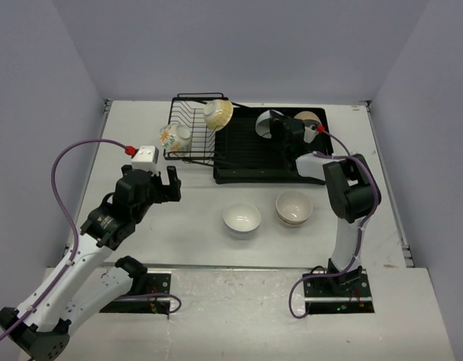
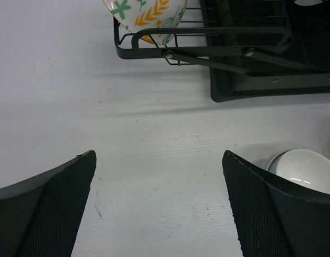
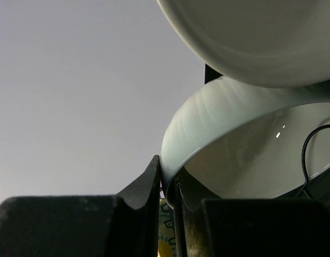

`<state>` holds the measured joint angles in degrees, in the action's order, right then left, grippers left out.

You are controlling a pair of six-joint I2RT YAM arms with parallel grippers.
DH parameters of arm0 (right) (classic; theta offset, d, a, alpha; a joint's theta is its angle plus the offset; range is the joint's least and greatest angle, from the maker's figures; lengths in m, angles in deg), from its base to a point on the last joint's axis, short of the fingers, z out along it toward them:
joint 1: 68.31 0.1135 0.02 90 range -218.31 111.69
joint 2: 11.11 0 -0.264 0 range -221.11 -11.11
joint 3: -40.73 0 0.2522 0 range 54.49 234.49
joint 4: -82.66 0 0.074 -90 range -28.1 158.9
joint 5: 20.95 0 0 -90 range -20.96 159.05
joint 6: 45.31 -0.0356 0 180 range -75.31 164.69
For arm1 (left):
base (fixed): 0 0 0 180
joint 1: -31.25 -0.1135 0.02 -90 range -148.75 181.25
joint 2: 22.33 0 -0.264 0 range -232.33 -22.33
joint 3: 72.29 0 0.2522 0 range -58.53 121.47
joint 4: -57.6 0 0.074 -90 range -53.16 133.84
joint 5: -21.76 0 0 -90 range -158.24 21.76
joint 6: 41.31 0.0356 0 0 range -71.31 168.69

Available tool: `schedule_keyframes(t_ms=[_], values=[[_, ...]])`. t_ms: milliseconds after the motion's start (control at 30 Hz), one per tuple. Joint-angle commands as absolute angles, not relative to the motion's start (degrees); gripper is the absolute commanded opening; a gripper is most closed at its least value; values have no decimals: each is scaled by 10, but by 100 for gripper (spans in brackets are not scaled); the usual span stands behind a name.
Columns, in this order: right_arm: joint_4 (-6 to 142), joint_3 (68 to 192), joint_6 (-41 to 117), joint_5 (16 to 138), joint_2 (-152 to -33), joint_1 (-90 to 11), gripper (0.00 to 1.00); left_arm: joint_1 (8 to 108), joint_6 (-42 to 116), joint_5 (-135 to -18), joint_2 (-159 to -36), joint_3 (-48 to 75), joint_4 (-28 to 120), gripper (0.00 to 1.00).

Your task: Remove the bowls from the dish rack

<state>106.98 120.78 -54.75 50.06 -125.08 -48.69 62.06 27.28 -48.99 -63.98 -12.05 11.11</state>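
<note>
Hold the white bowl (image 3: 208, 128) by its rim, pinched in the right claw (image 3: 167, 176), upper right in the dish rack (image 1: 243, 154); lift straight, clear of the neighbouring bowl (image 3: 250, 37). Leave the spread left claw (image 2: 159, 155) aside.

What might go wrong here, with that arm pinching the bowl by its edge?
Two risks, I think. The right end effector grips the white bowl only by its thin, glossy rim, so it may slip or swing once lifted. A second bowl sits very close beside it; a careless lift might knock that one against the dish rack.
</note>
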Motion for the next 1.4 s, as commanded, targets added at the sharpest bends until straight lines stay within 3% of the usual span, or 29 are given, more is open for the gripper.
schedule_keyframes(t_ms=[0, 100, 567, 1367], values=[[1134, 1199, -546, 463, -1240, -477, 4, 618, 288, -500, -641, -122, 135, 100], [1149, 1192, -552, 460, -1236, -476, 0, 618, 289, -503, -643, -122, 135, 100], [1373, 1133, -535, 454, -1256, -472, 0, 618, 291, -507, -644, -123, 135, 100], [1607, 1170, -439, 519, -1306, -472, 0, 618, 294, -516, -648, -125, 139, 100]])
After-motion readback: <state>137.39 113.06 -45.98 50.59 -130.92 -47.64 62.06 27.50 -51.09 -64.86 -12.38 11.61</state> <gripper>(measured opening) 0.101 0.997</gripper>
